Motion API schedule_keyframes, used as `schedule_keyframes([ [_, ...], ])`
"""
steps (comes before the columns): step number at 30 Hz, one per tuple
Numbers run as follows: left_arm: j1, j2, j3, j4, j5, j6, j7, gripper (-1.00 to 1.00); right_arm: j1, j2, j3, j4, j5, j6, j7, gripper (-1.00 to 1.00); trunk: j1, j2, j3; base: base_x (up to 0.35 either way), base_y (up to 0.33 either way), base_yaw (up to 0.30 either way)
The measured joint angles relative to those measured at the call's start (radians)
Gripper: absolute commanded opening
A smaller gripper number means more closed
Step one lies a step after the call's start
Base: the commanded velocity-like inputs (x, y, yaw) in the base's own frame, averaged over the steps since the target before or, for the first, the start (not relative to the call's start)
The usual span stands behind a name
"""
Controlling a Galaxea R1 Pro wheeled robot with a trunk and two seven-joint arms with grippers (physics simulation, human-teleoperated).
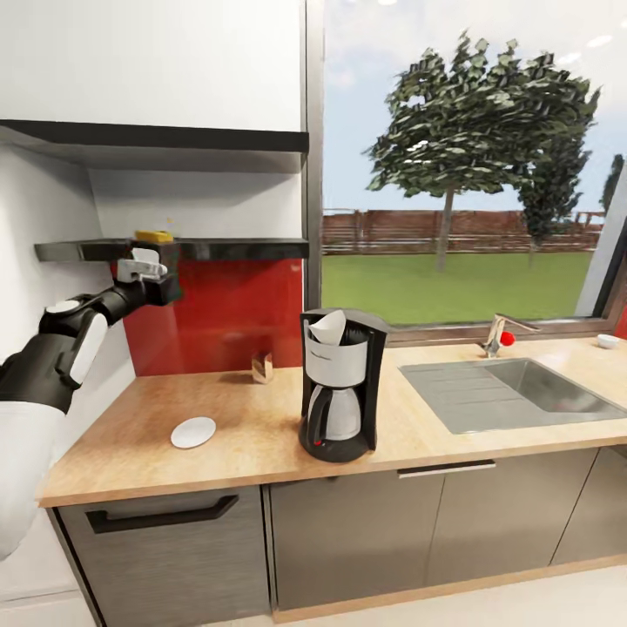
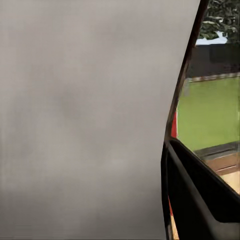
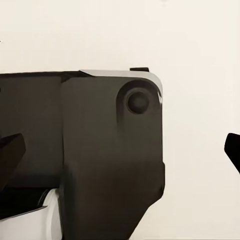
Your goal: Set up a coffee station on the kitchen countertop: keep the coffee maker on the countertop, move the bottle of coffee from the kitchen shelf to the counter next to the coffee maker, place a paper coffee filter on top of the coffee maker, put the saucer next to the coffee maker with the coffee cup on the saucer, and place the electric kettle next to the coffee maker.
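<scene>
My left arm is raised to the lower kitchen shelf (image 1: pixel 235 249). There my left gripper (image 1: pixel 155 275) is shut on the bottle of coffee (image 1: pixel 167 277), a dark jar with a yellow lid, held in front of the shelf's edge. One dark finger (image 2: pixel 200 200) shows in the left wrist view. The black and silver coffee maker (image 1: pixel 338 392) stands mid-counter with a white paper filter (image 1: pixel 328 327) on top. A white saucer (image 1: pixel 192 432) lies on the counter to its left. My right gripper (image 3: pixel 120 155) is open against a pale wall.
A steel sink (image 1: pixel 514 394) with a tap (image 1: pixel 496 335) lies right of the coffee maker. A small white cup-like object (image 1: pixel 608 341) sits at the far right by the window. A small brown holder (image 1: pixel 261 367) stands against the red backsplash (image 1: pixel 226 313).
</scene>
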Motion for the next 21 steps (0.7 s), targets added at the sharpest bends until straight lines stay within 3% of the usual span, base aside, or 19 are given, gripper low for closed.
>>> schedule_keyframes([
  [2,0.116,-0.002,0.02,-0.066,-0.002,-0.008,-0.001,-1.0,0.0,0.0,0.0,-0.001,0.0,-0.001,0.0,1.0,0.0,0.001,0.0,0.0,0.0,0.0],
  [6,0.235,-0.008,0.028,-0.118,-0.004,-0.046,0.008,-1.0,0.0,0.001,0.0,-0.002,0.0,-0.001,0.0,1.0,0.0,0.001,0.0,0.0,0.0,0.0],
  [10,0.362,-0.013,0.03,-0.116,-0.004,-0.17,0.022,-1.0,0.0,0.0,0.0,-0.029,0.001,-0.001,0.001,1.0,0.0,0.0,0.0,0.0,0.0,0.0],
  [15,0.434,-0.019,0.03,-0.113,-0.004,-0.201,0.05,-1.0,0.0,0.0,0.001,-0.034,0.001,-0.001,0.001,1.0,0.0,0.001,0.0,0.0,0.0,0.0],
  [21,0.497,-0.043,0.03,-0.12,0.0,-0.206,0.14,-1.0,0.0,-0.002,-0.002,-0.035,0.001,-0.001,0.003,1.0,0.0,0.001,0.0,0.0,0.0,0.0],
])
